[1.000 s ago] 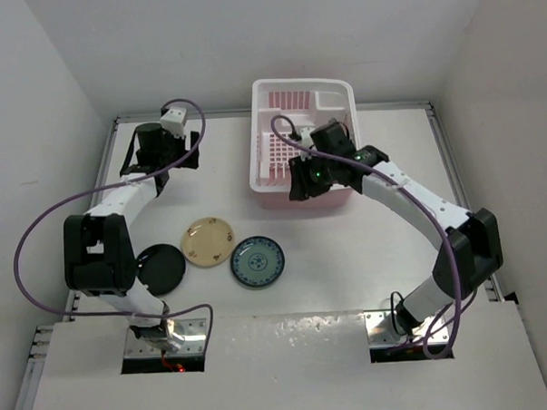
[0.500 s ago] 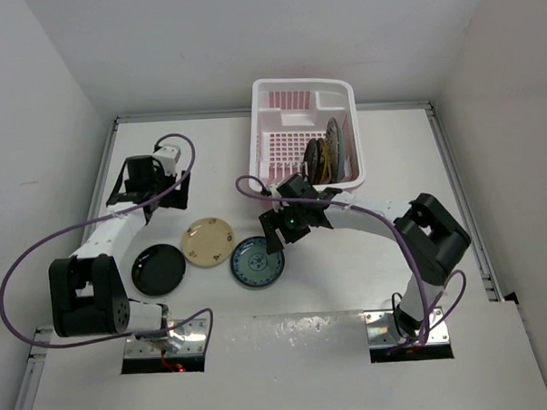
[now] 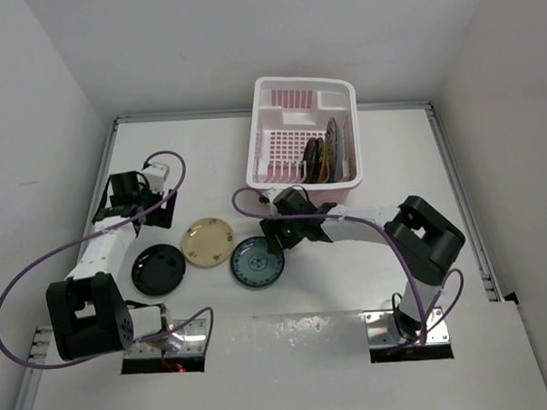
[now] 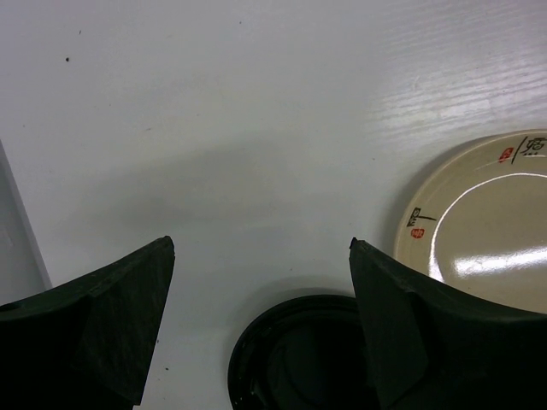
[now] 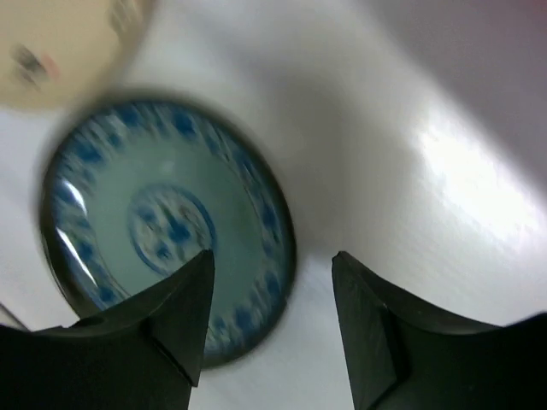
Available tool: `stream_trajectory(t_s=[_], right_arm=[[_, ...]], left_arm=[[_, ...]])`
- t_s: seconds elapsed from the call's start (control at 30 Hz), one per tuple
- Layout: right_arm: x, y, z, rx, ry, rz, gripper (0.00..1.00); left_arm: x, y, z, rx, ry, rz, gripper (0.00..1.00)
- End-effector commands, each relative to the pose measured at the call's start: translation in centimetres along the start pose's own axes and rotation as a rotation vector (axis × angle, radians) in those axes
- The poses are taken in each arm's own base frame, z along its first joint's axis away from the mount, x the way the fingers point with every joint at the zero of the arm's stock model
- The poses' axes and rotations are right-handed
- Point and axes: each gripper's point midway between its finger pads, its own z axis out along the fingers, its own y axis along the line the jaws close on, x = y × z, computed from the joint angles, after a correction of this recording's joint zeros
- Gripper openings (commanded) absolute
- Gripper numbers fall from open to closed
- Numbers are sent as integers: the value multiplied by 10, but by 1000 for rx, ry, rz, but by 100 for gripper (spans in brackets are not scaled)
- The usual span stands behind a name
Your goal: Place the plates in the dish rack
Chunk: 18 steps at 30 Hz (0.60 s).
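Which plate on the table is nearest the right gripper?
The blue-green patterned plate, right by the right gripper; the cream plate and black plate lie farther left.

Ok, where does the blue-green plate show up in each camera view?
Top external: blue-green plate at lower centre, just right of the cream plate.
Left wrist: not in it.
Right wrist: left of centre, blurred.
Shared landmark: the cream plate, at the right edge in left wrist, top-left corner in right wrist.

Robotics lab test cell: blank white walls (image 3: pixel 248 43) box in the white table (image 3: pixel 399 163) lying under the fingers (image 4: pixel 102 325)
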Motion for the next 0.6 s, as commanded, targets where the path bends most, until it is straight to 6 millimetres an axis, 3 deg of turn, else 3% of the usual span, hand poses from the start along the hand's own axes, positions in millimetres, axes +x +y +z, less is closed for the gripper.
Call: stream_trajectory(t_s=[0.0, 0.07, 0.23, 0.37, 0.4, 0.57], right_arm=[[59, -18, -18, 114, 154, -1, 57], [50, -14, -26, 113, 116, -14, 57], [59, -8, -30, 111, 82, -33, 57], [67, 2, -14, 62, 119, -3, 56], [58, 5, -11, 47, 101, -1, 56], [56, 6, 3, 43, 120, 4, 42]], left_arm=[[-7, -2, -5, 23, -39, 24, 87], [-11, -5, -5, 37, -54, 25, 87], [-8, -10, -4, 61, -54, 24, 87], [-5, -14, -3, 71, -47, 30, 87], [-8, -15, -5, 76, -59, 31, 87], [-6, -19, -5, 82, -61, 38, 87]])
